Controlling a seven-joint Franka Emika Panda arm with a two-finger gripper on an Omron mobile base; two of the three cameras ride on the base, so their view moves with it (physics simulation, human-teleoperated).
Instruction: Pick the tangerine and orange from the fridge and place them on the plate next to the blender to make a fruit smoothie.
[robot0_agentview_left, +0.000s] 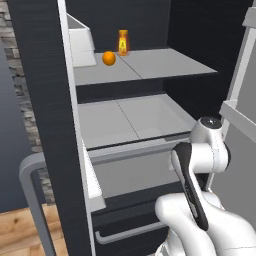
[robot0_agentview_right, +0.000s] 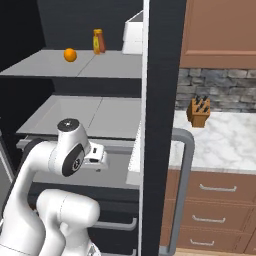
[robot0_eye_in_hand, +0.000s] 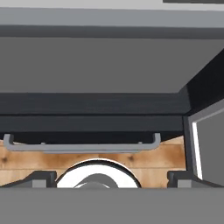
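Fridge (robot0_agentview_left: 45, 100) open before me. One orange fruit (robot0_agentview_left: 109, 58) on upper shelf (robot0_agentview_left: 165, 62), toward left side, just beside yellow bottle (robot0_agentview_left: 123, 42); white carton (robot0_agentview_left: 82, 47) near it at shelf's left end. I judge fruit lies well above and further back than claw (robot0_eye_in_hand: 112, 181), which points down at lower drawer handle (robot0_eye_in_hand: 81, 146) and wood floor. So next move must lift and turn wrist upward. Claw tips stand wide apart, nothing between. Second fruit: cannot find it. Orange or tangerine: cannot tell. Plate, blender out of frame.

fridge (robot0_agentview_left: 150, 30) top cropped, white bin (robot0_agentview_left: 80, 42) half behind door edge, bottle (robot0_agentview_left: 123, 42) label unreadable
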